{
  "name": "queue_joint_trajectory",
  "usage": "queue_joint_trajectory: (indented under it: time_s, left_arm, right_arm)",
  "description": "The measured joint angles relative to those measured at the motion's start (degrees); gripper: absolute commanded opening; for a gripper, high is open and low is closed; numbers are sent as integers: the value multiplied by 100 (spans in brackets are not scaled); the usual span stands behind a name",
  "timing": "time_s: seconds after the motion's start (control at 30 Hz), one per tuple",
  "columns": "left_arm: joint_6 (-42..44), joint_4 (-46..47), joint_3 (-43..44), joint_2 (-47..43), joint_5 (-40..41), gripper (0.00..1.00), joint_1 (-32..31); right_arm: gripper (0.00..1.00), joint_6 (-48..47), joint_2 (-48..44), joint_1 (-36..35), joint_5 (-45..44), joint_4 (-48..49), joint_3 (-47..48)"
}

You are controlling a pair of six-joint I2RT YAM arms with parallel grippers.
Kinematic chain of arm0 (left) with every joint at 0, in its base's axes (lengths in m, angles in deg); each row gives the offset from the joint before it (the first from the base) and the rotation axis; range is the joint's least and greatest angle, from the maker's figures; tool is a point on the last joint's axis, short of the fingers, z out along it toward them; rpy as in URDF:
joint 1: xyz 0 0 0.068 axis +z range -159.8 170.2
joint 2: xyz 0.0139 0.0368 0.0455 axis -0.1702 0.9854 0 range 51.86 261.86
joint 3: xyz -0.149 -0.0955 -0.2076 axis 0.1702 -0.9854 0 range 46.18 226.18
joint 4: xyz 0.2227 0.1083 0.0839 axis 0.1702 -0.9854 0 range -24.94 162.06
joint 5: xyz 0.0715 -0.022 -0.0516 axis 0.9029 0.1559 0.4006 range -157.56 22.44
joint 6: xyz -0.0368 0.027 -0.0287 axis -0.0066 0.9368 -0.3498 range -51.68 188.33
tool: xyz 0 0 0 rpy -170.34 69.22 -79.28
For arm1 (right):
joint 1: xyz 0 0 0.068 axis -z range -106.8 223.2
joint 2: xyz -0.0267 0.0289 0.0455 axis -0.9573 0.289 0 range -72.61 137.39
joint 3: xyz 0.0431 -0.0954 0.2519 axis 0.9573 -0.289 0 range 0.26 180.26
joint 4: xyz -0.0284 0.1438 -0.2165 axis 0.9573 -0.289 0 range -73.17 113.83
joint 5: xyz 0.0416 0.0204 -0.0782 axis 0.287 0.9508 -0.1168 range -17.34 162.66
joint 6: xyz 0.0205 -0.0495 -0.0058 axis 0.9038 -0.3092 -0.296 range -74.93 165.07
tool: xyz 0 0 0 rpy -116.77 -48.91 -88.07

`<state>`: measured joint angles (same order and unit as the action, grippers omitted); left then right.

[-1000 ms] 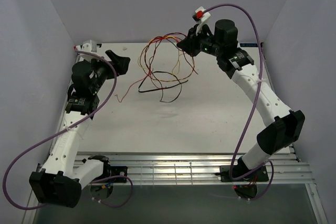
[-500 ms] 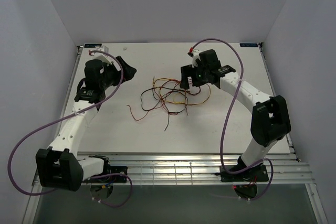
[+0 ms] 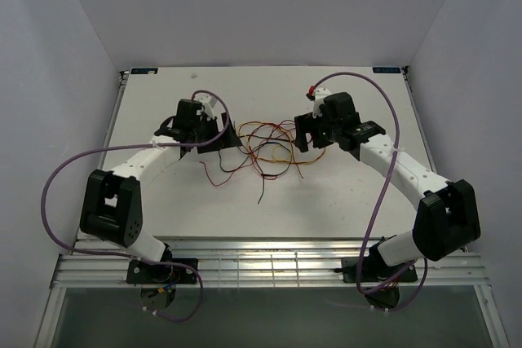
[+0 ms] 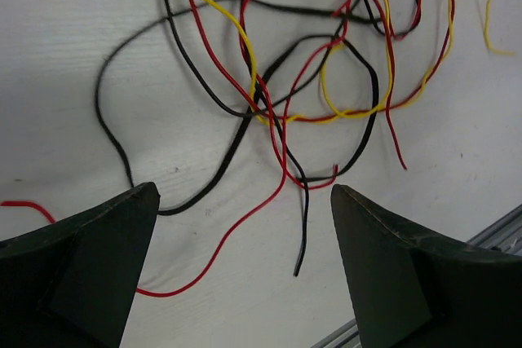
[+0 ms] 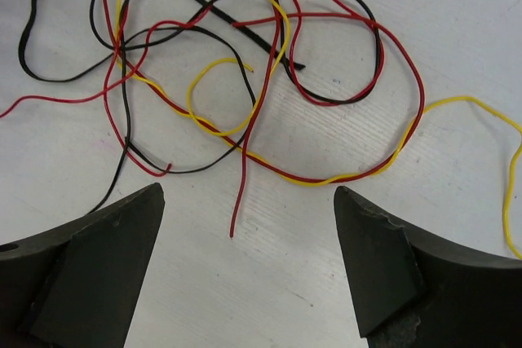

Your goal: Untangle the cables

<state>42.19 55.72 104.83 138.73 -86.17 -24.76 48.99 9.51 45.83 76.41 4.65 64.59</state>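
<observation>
From the top view, the cables (image 3: 265,146) lie in one loose tangle of red, black and yellow on the white counter (image 3: 351,201), between the two arms. The left tool (image 3: 222,138) sits at the tangle's left edge and the right tool (image 3: 306,132) at its right edge, both low over the surface.

In the left wrist view, the left tool (image 4: 245,193) has its fingers spread wide with nothing between them. A black wire (image 4: 305,226) runs down into the gap and ends loose there. Just above it, red, yellow and black cross in a tight bunch.

In the right wrist view, the right tool (image 5: 249,191) is likewise wide apart and empty. The free end of a red wire (image 5: 241,193) points straight into its gap, and a yellow wire (image 5: 465,99) sweeps off alone to the right.

To my eye the step is choosing a strand, and each tool has a loose end right in front of it (a lucky layout). It seems best to close on one wire only, near its free end and clear of the crossings. The tool should come right down to the counter, since these strands are thin enough to slip out of a high pinch. A slow outward pull, with the other tool holding the bundle down, should stop the whole knot from dragging along.
</observation>
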Motion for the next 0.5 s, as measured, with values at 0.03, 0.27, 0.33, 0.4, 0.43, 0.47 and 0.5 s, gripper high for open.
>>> queue_joint_trajectory:
  time_s: [0.03,0.27,0.33,0.4,0.43,0.47,0.5]
  left_arm:
    - [81,-61,7,85,-37,98,-151]
    - [518,-402,-160,162,-282,98,-1097]
    - [560,-509,-168,199,-201,98,-1156]
    - [597,-555,-168,284,-44,97,-1154]
    - [621,-579,-168,348,33,96,-1152]
    - [651,-599,-168,422,111,93,-1152]
    - [682,-619,-166,505,179,92,-1145]
  right_arm:
    - [90,17,-2,0,-26,4,-76]
    - [90,63,2,0,-81,17,-221]
    - [90,63,2,0,-79,28,-225]
    - [90,63,2,0,-74,37,-227]
    - [90,63,2,0,-66,48,-229]
    - [90,63,2,0,-61,52,-229]
    - [90,63,2,0,-63,57,-232]
